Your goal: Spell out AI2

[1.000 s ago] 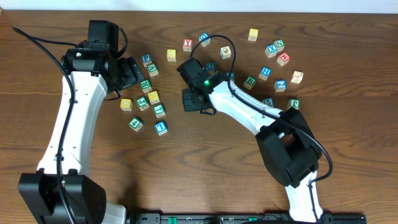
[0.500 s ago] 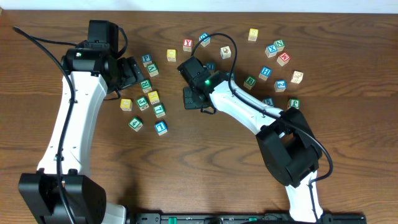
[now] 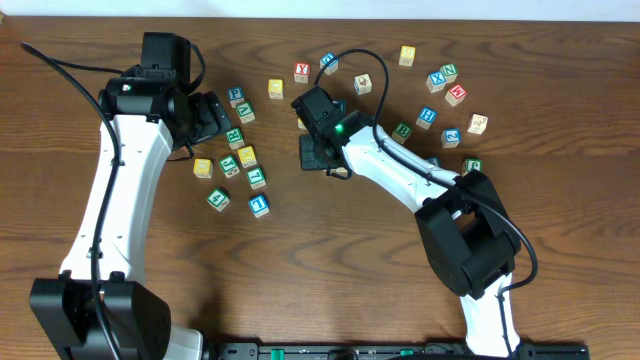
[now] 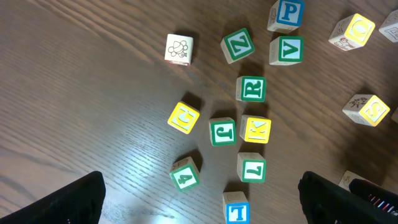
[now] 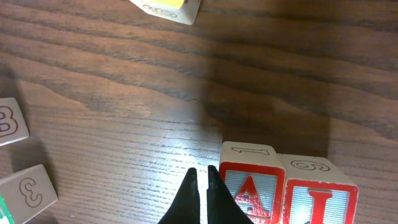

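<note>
In the right wrist view the red-framed A cube (image 5: 249, 190) and the red-framed I cube (image 5: 318, 199) sit side by side and touching, A to the left. My right gripper (image 5: 201, 171) is shut and empty, its tips against the table at the A cube's left edge. In the overhead view the right gripper (image 3: 318, 152) covers both cubes. I cannot pick out the blue-framed 2 cube. My left gripper (image 4: 202, 205) is open wide and empty above a cluster of cubes; it also shows in the overhead view (image 3: 215, 118).
Under the left gripper lie green Z (image 4: 237, 45), V, R, J and 4 cubes, yellow cubes and the blue 1 cube (image 4: 236, 210). The red Y cube (image 3: 301, 72) is at the back. Several more cubes (image 3: 440, 100) are scattered at the right.
My right gripper has shifted slightly up and to the right in the overhead view. The left arm has not moved.
</note>
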